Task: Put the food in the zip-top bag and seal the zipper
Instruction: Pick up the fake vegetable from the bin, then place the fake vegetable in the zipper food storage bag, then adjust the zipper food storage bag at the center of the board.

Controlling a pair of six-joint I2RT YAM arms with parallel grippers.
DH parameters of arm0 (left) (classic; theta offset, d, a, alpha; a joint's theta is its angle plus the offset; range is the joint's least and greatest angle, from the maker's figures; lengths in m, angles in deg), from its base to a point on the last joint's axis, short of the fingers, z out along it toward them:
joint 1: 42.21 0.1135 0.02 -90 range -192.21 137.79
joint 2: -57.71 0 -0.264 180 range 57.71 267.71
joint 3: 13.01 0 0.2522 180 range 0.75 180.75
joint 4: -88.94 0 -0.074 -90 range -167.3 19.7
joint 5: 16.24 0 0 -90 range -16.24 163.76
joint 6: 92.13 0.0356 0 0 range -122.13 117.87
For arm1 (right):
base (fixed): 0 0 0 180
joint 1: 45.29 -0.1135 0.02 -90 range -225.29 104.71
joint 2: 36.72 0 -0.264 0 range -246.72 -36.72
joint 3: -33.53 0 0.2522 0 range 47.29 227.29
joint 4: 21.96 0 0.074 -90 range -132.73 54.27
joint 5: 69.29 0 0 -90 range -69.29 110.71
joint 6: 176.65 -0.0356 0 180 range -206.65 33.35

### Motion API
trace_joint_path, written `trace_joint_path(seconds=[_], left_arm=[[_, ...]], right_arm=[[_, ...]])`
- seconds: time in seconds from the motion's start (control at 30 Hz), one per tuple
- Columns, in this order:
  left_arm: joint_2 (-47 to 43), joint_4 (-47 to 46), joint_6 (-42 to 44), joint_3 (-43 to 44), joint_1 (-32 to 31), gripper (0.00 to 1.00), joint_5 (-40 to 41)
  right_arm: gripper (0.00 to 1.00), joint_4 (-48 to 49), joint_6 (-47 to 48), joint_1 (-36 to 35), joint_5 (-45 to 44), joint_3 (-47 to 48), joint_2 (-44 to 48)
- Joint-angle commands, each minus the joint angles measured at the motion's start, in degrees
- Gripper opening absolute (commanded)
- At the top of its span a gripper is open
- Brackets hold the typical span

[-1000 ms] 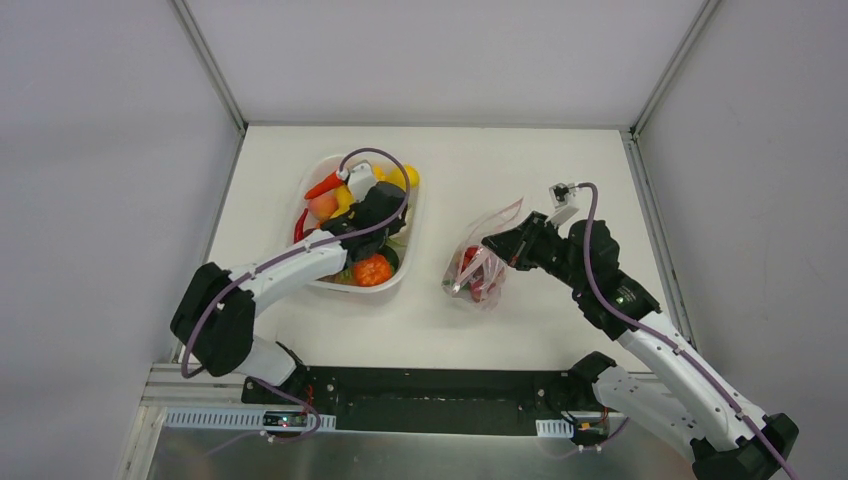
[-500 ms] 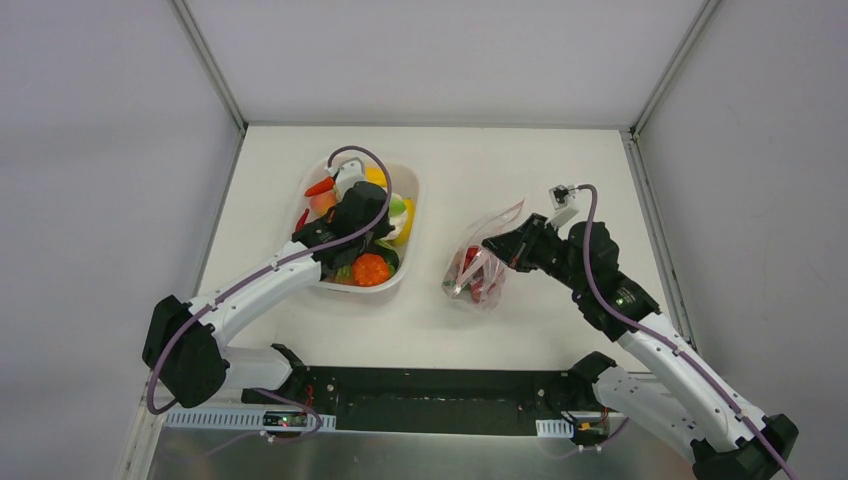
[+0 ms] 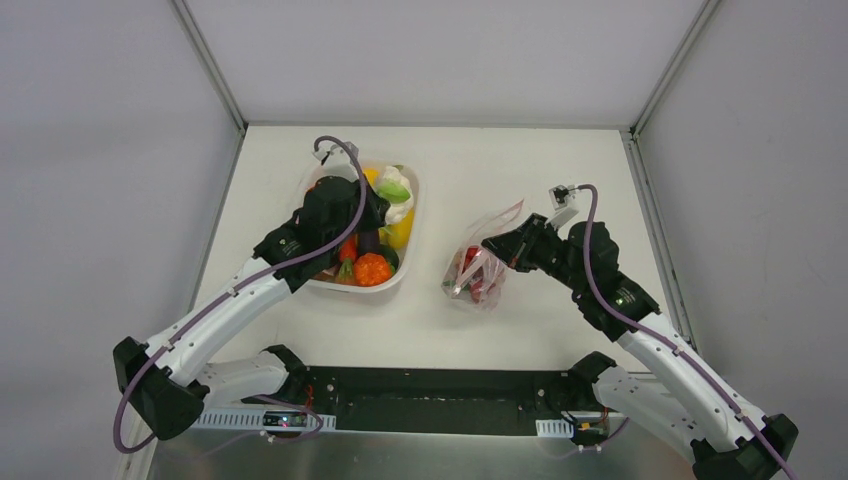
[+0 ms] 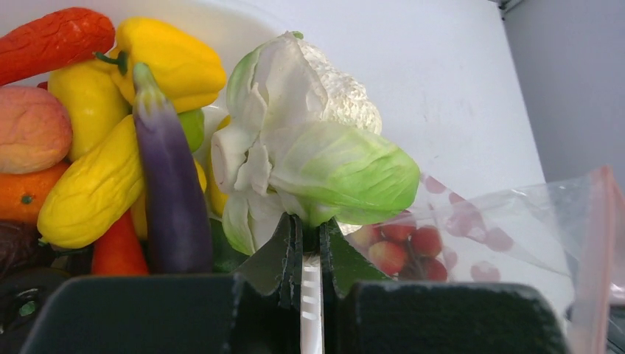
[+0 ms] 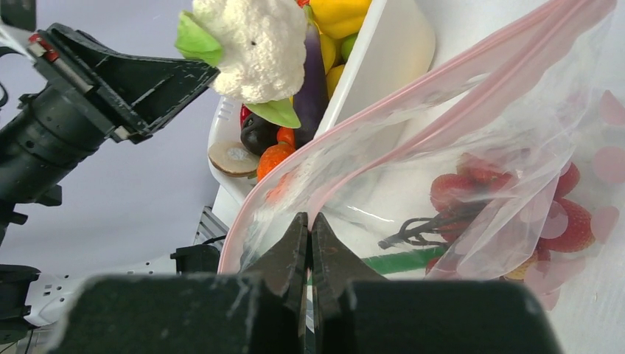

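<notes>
Cauliflower (image 4: 309, 140) (white, with green leaves) is pinched by a lower leaf between the left gripper's (image 4: 309, 234) nearly closed fingers, held just above the other toy vegetables (image 4: 96, 184) in the white tub (image 3: 388, 285). Well to its right on the table (image 3: 520, 160), the clear bag (image 3: 478, 268) holds strawberries (image 5: 472, 177). The right gripper (image 5: 309, 230) is clamped on its plastic just below the pink zipper (image 5: 413, 96), with the mouth open.

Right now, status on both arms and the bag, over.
Left fingers shut on cauliflower, above tub. Right fingers shut on bag rim, mouth open. Red food inside; nothing blocking mouth.
</notes>
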Motion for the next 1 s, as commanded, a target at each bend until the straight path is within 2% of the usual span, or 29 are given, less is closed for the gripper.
trace_joint_path(seconds=[0.0,0.13,0.23,0.4,0.53,0.63,0.83,0.87,0.97], left_arm=[[-4.22,-1.22,3.09,2.21,0.34,0.0,-4.11],[-6.7,-2.29,2.88,2.9,0.33,0.0,-9.39],[-8.15,-2.69,2.98,4.73,0.33,0.0,-14.43],[-10.64,-2.99,2.67,6.67,0.33,0.0,-17.77],[-13.44,-2.46,2.77,6.72,0.38,0.0,-16.89],[-15.41,-0.42,3.44,6.6,0.33,0.0,-14.6],[-17.22,0.46,3.96,5.06,0.33,0.0,-12.24],[-16.97,0.38,3.9,5.11,0.33,0.0,-12.65],[-15.71,-0.41,3.62,5.37,0.33,0.0,-13.88]], right_arm=[[0.02,2.94,-0.62,0.14,1.16,1.32,-0.03],[0.01,1.65,-0.72,0.15,2.38,4.25,-1.7],[0.01,-5.11,-0.19,0.1,0.41,9.79,-5.01],[0.0,-23.71,8.65,-0.06,-1.24,30.96,-16.03],[0.0,-31.34,13.1,-1.46,-10.04,40.06,-20.79],[0.0,-42.41,15.78,-1.69,-22.66,47.91,-24.55],[0.0,-46.85,23.39,-1.66,-32.59,51.36,-21.38],[0.0,-47.15,25.22,-1.62,-32.32,52.12,-20.89],[0.0,-48.42,29.34,-1.61,-23.61,54.32,-21.01]])
